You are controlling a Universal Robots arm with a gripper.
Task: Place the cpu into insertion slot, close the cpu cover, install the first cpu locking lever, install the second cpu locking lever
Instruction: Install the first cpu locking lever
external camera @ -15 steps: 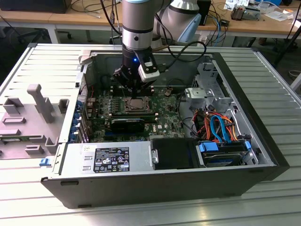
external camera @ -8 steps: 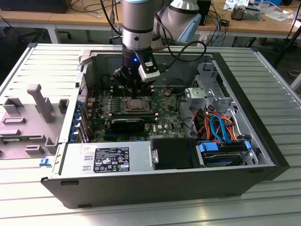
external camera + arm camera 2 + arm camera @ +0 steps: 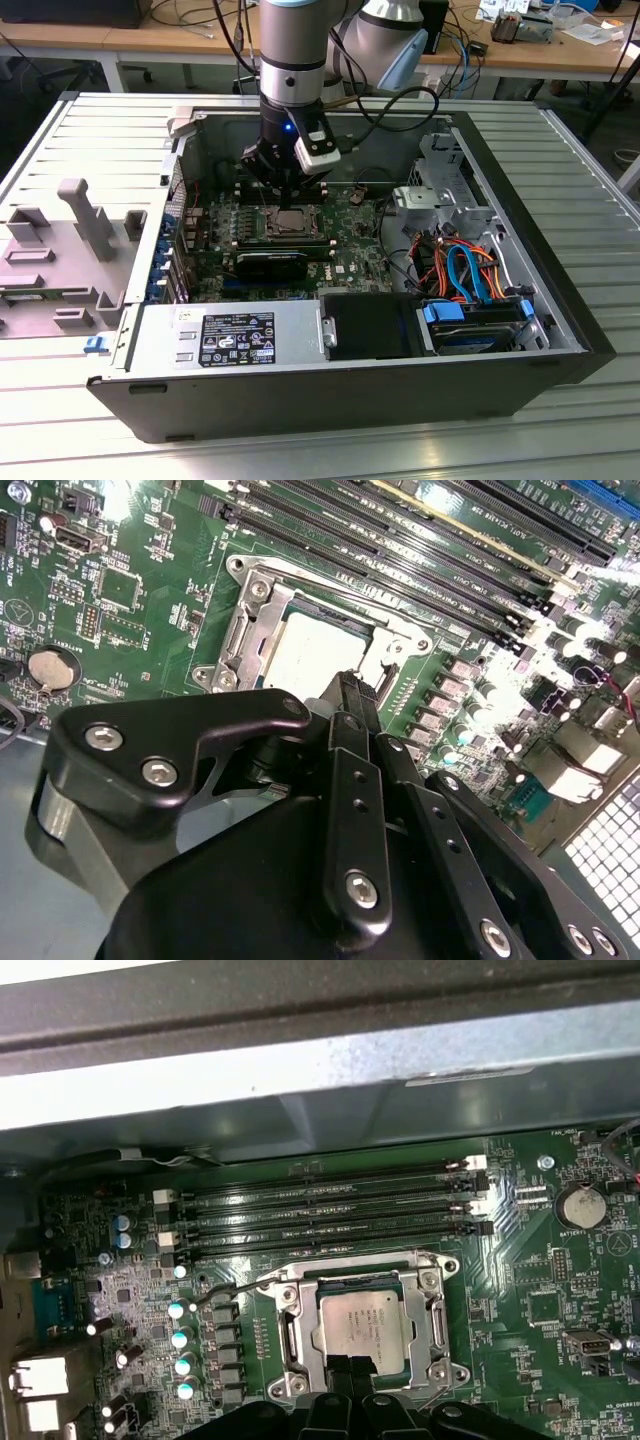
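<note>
Background: a workshop with wooden desks behind a ribbed metal table.
Computer case: it lay open on the table, and the motherboard was flat on its floor.
Arm: it came down from above into the case, over the middle part of the motherboard.
Gripper: it hung just above the motherboard; the two fingers were pressed together and nothing was visible between them. In both wrist views the tips were over the edge of the socket.
Cpu: it sat flat in the socket in the middle of the motherboard, with the silver top facing up.
Cpu cover: it was folded down on the motherboard around the cpu, and the chip showed through its window.
Lever: a thin wire at one corner of the cover, with its end reaching out over the motherboard; I could not tell if it was latched.
Memory slots: long black rows on the motherboard, just beside the cover.
Coin battery: on the motherboard, apart from the socket.
Power supply: beside the motherboard, at the near wall of the case.
Cables: orange and blue, off the motherboard toward the exterior view's right.
</note>
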